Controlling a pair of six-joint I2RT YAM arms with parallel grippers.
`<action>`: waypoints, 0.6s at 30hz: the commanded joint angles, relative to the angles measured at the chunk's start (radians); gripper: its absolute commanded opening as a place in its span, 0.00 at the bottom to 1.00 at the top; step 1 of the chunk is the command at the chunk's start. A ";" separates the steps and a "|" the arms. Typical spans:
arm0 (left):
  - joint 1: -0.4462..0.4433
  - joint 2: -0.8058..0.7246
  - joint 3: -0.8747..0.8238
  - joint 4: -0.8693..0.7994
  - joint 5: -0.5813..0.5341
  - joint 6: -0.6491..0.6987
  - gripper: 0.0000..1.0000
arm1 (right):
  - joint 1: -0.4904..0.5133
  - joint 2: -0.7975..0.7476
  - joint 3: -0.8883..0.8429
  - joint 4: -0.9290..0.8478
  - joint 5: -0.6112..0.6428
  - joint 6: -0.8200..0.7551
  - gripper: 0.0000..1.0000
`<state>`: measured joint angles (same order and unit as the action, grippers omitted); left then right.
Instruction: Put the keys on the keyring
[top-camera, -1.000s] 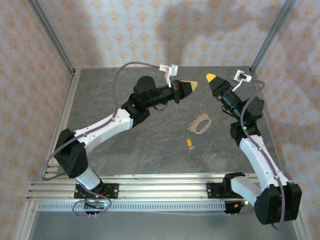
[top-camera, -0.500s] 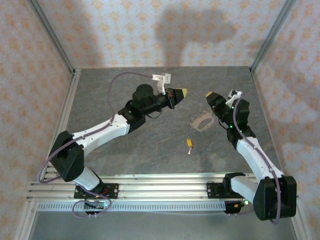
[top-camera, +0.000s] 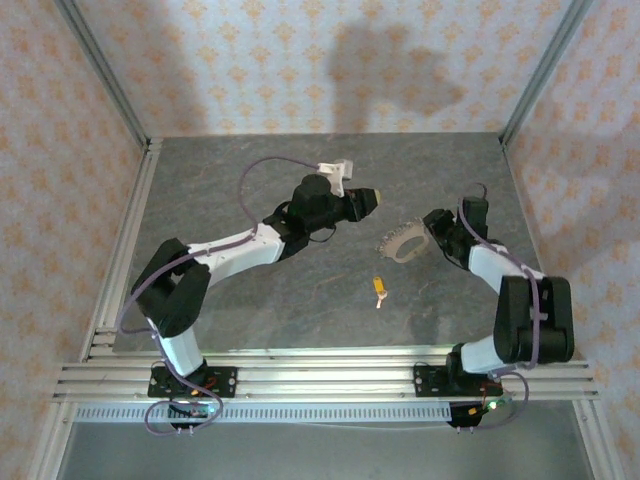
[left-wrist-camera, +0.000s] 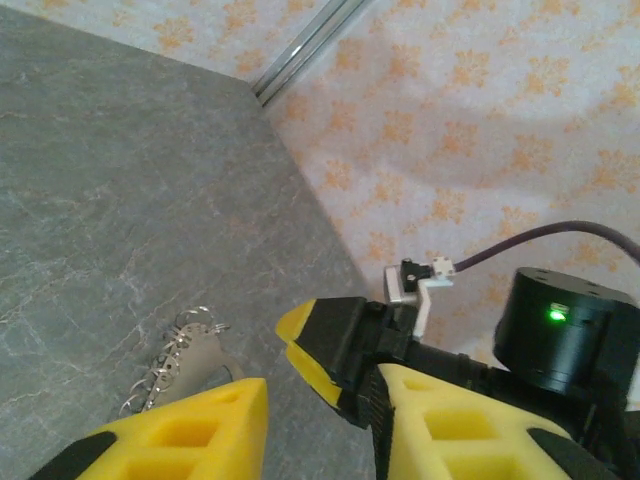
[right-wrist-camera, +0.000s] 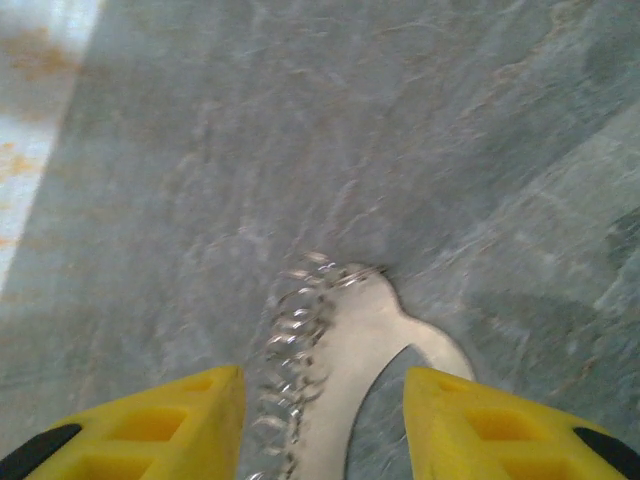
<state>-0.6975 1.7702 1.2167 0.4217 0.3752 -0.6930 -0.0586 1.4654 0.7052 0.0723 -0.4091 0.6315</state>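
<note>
The keyring (right-wrist-camera: 345, 335) lies flat on the table (top-camera: 300, 310). Its long axis runs straight away from the right gripper (right-wrist-camera: 318, 400), with the toothed row on the left in that wrist view. The right gripper's jaws stand apart above the ring's near end, not yet around it. The key (top-camera: 380, 289) lies apart from the ring, on the base side of both grippers, blade pointing towards the bases. The left gripper (left-wrist-camera: 320, 425) hangs near the ring, jaws apart, holding nothing.
</note>
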 joint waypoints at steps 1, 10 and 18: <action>0.003 0.011 0.056 0.032 -0.009 -0.020 0.38 | -0.019 0.065 0.061 -0.017 -0.003 -0.048 0.45; 0.012 0.045 0.073 0.071 0.024 -0.065 0.47 | -0.024 0.242 0.167 0.057 -0.021 -0.011 0.46; 0.012 0.048 0.074 0.079 0.042 -0.068 0.48 | -0.024 0.362 0.256 0.059 -0.049 0.004 0.46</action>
<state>-0.6926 1.8099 1.2663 0.4469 0.4004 -0.7528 -0.0795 1.7916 0.9348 0.1108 -0.4366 0.6193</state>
